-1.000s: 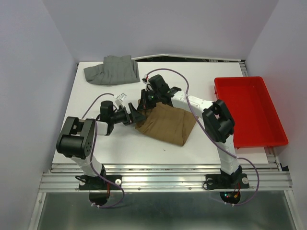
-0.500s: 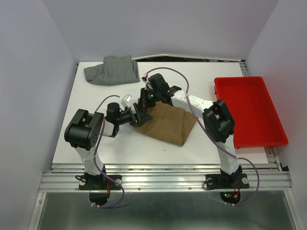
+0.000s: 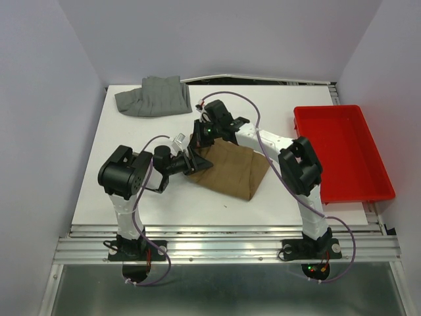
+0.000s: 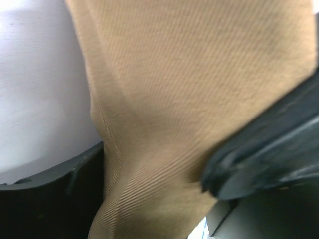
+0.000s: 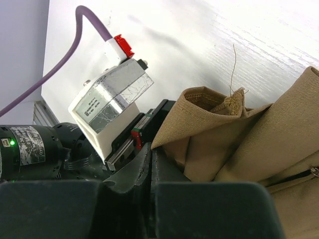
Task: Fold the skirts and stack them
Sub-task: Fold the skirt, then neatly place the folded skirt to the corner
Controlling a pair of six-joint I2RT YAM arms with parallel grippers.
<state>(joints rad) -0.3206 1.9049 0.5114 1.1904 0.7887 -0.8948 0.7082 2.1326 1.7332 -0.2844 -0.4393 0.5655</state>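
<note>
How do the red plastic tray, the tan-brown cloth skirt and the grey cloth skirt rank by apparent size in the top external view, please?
1. Red plastic tray.
2-3. Tan-brown cloth skirt and grey cloth skirt: they look alike, and the tan one is partly covered.

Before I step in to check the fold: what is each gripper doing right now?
Left gripper: fingers either side of the tan skirt edge; closing, not clamped yet.
Right gripper: shut, at the tan skirt's corner; hold unclear.

Obscured zones, tan skirt (image 4: pixel 189 84)
Left wrist view: cloth blurred, cropped at top and bottom; left pincer (image 4: pixel 164 172) fingers defocused. Top view: right pincer (image 3: pixel 198 141) tips masked by its wrist; cloth contact indeterminate.
</note>
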